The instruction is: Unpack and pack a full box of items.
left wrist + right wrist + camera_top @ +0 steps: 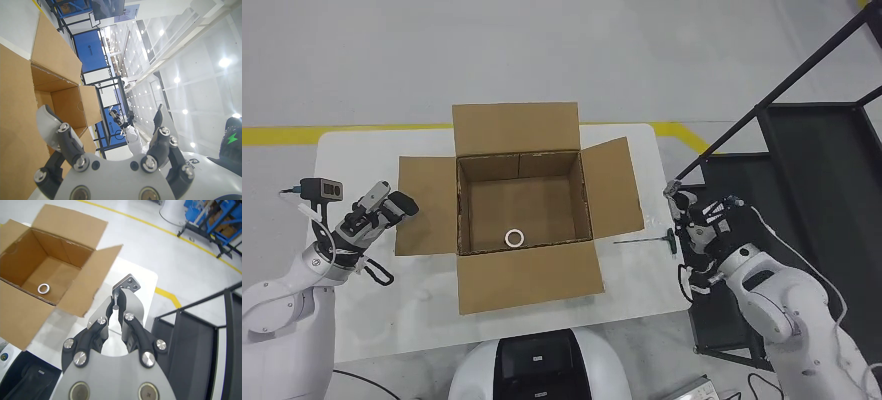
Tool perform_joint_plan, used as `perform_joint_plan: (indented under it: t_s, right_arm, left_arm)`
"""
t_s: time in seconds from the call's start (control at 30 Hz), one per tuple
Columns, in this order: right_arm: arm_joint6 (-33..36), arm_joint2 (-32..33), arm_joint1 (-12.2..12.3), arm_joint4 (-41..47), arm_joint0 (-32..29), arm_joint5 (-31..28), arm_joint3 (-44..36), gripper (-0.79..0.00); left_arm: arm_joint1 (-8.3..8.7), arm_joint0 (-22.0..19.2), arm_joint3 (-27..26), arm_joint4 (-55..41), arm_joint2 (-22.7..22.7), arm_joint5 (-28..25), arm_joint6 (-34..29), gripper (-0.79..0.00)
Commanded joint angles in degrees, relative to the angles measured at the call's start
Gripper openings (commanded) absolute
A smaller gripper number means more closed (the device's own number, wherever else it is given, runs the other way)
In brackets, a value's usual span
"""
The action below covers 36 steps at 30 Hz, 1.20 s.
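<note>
Top view: one brown cardboard box (532, 275), open at the top, all four flaps spread out, in the middle of the white table (362, 160). Inside, on the box floor near the front wall, one small silver metal ring (514, 237), well apart from both claws.

Right wrist view: right claw (117, 300) squeezed nearly shut on the peg of one small grey metal plate with round holes (130, 283), the plate sticking out past the fingertips. Held up off the table, beside the box's right flap.

Left wrist view: left claw (102, 111) spread wide open, nothing in it, just beside the box's left flap.

On the table between the right flap and the right claw, one thin T-shaped key with a dark handle (647, 240), lying flat.

Counted up: one box, one ring, one plate, one key, two claws.
</note>
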Motion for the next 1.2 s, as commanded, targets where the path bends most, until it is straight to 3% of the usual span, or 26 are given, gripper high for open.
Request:
perform_joint_plan:
  t_s: [0.0, 0.17, 0.37, 0.53, 0.73, 0.77, 0.8, 0.83, 0.87, 1.03, 1.17]
  right_arm:
    - [2.50, -3.12, 0.16, -1.67, 4.08, -2.92, -0.74, -0.785]
    - [10.49, -16.60, -0.22, -3.49, 17.86, -7.48, 3.27, -0.785]
    - [17.42, -33.92, -2.58, -2.88, 34.17, -7.38, 12.37, -0.785]
    - [20.50, -45.22, -5.12, -3.02, 42.62, -5.59, 18.74, -0.785]
    - [21.00, -52.51, -7.92, -0.88, 49.81, -3.45, 26.82, -0.785]
    - [21.01, -53.41, -8.33, -0.42, 50.70, -3.39, 27.90, -0.696]
    - [21.00, -54.23, -8.73, 0.07, 51.51, -3.38, 28.85, -0.465]
    - [20.98, -55.02, -9.10, 0.45, 52.29, -3.48, 29.72, -0.139]
    - [20.96, -55.74, -9.47, 1.02, 52.99, -3.67, 30.52, 0.000]
    - [19.50, -57.34, -10.72, 4.51, 55.25, -5.55, 33.23, 0.000]
    - [16.98, -53.17, -9.79, 6.93, 52.93, -7.08, 31.26, 0.000]
  left_arm:
    - [0.00, 0.00, 0.00, 0.00, 0.00, 0.00, 0.00, 0.000]
    - [0.00, 0.00, 0.00, 0.00, 0.00, 0.00, 0.00, 0.000]
    - [0.00, 0.00, 0.00, 0.00, 0.00, 0.00, 0.00, 0.000]
    - [0.00, 0.00, 0.00, 0.00, 0.00, 0.00, 0.00, 0.000]
    - [0.00, 0.00, 0.00, 0.00, 0.00, 0.00, 0.00, 0.000]
    - [0.00, 0.00, 0.00, 0.00, 0.00, 0.00, 0.00, 0.000]
    - [0.00, 0.00, 0.00, 0.00, 0.00, 0.00, 0.00, 0.000]
    - [0.00, 0.00, 0.00, 0.00, 0.00, 0.00, 0.00, 0.000]
    - [0.00, 0.00, 0.00, 0.00, 0.00, 0.00, 0.00, 0.000]
    - [0.00, 0.00, 0.00, 0.00, 0.00, 0.00, 0.00, 0.000]
    - [0.00, 0.00, 0.00, 0.00, 0.00, 0.00, 0.00, 0.000]
